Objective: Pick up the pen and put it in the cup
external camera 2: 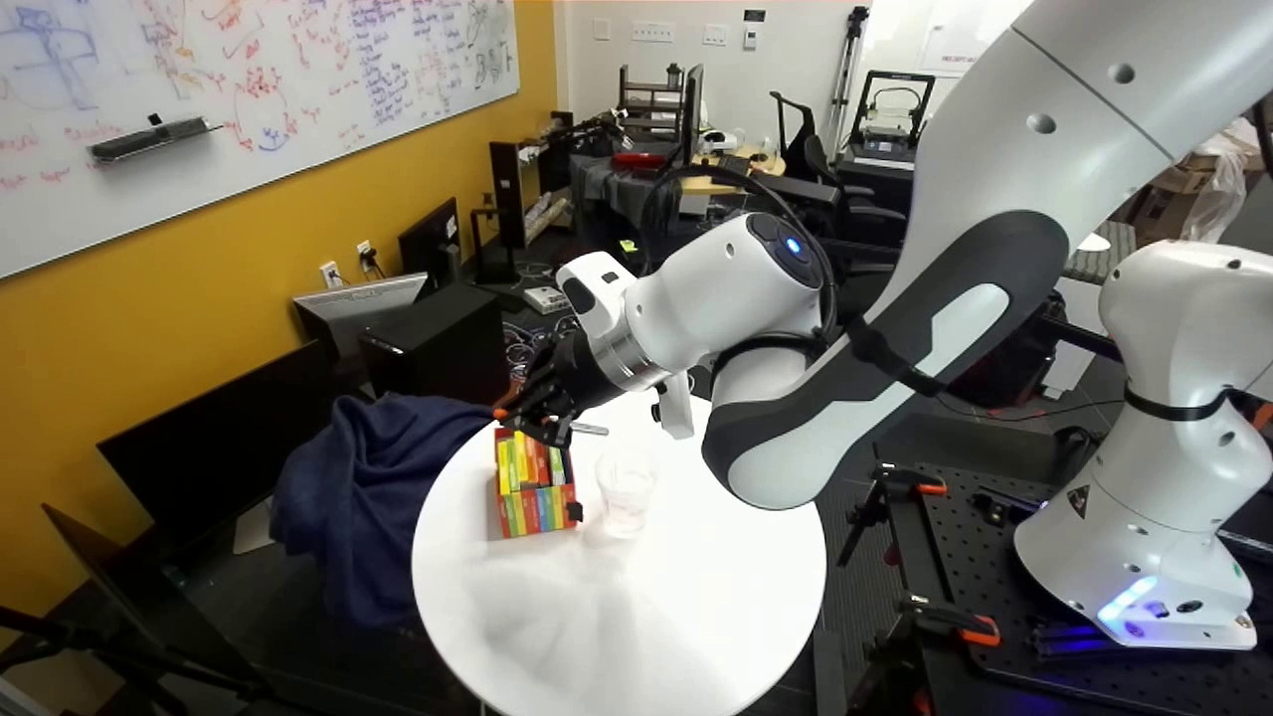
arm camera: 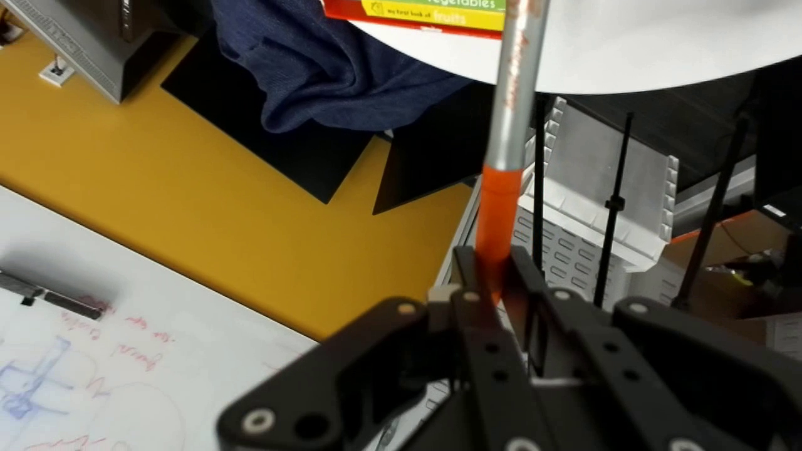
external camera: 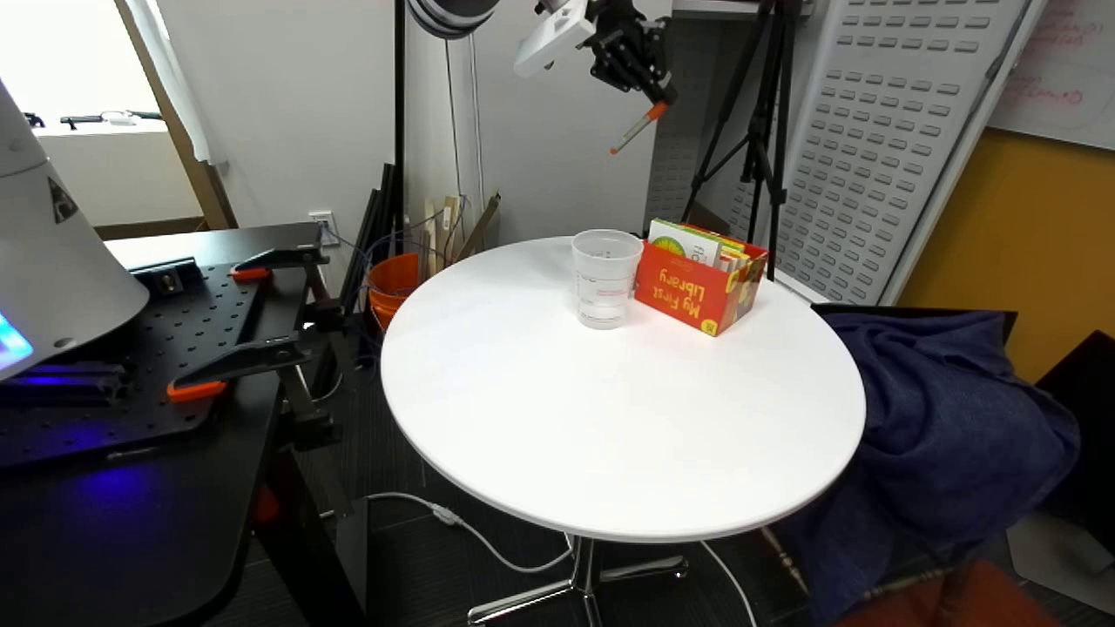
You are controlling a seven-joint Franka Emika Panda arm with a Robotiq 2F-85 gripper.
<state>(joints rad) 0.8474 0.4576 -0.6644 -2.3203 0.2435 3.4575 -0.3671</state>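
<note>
Aloft, the tool (arm camera: 494, 258) grips the pen (arm camera: 512, 119) by its orange end, silver body jutting free; below, the clear cup (external camera: 604, 283) stands upright on the white tabletop (external camera: 610, 427), just beside the red box (external camera: 675, 292) of books (external camera: 685, 243).

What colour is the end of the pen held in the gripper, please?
The pen's gripped end is orange, best seen in the wrist view.

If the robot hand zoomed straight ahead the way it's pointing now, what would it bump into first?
The hand would probably hit the blue cloth past the table, or maybe a black panel beside it; depth is hard to judge.
</note>
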